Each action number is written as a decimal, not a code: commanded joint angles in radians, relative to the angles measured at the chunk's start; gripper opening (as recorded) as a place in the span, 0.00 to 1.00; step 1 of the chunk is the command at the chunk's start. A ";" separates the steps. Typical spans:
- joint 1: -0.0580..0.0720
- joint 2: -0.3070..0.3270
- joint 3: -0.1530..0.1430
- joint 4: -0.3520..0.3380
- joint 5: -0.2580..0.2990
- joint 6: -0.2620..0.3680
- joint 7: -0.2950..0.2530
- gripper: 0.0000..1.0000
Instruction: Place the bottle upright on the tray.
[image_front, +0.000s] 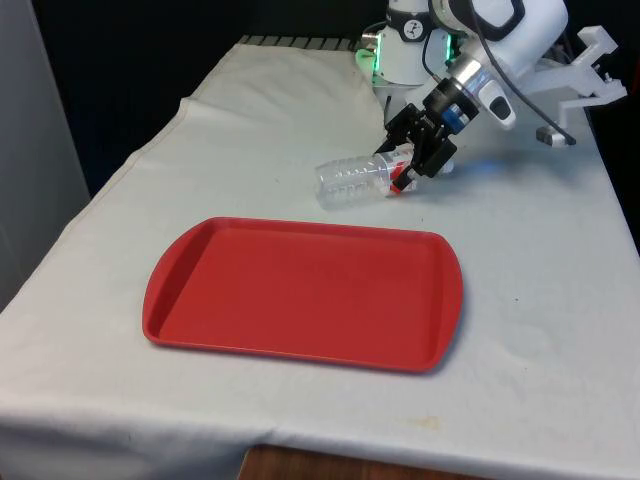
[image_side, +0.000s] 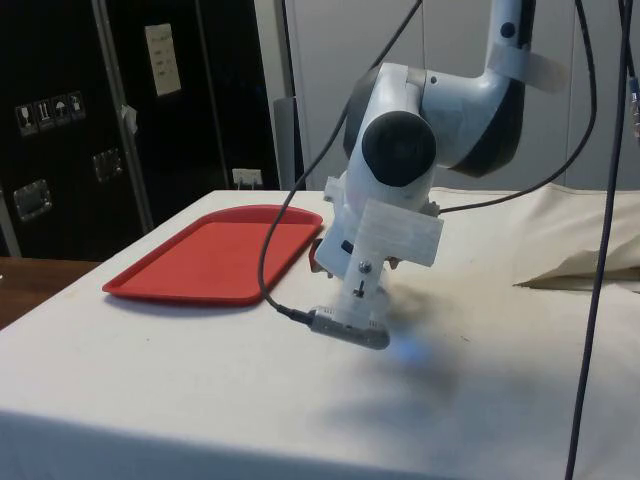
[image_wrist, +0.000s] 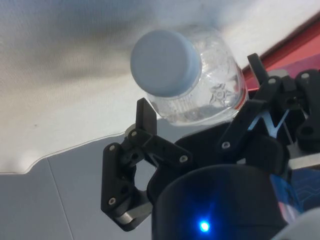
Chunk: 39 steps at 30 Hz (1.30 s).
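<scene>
- The gripper (image_front: 414, 160) has its fingers open around the cap end of the bottle (image_front: 354, 181).
- The bottle is lying sideways just beyond the red tray (image_front: 190, 330), on the tablecloth (image_front: 540, 250).

The flat red plastic tray (image_front: 300, 295) lay on the white tablecloth (image_front: 540, 300). Behind the tray, just beyond its far rim, the clear plastic bottle (image_front: 355, 180) lay on its side, off the tray, with the black two-finger gripper (image_front: 412, 160) at the end farther from the tray.
</scene>
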 joint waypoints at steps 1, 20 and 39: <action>-0.001 0.004 0.000 0.002 -0.001 0.002 0.003 1.00; 0.003 0.010 0.003 0.003 0.003 -0.006 0.001 1.00; 0.001 0.008 0.017 0.001 0.002 -0.029 -0.002 1.00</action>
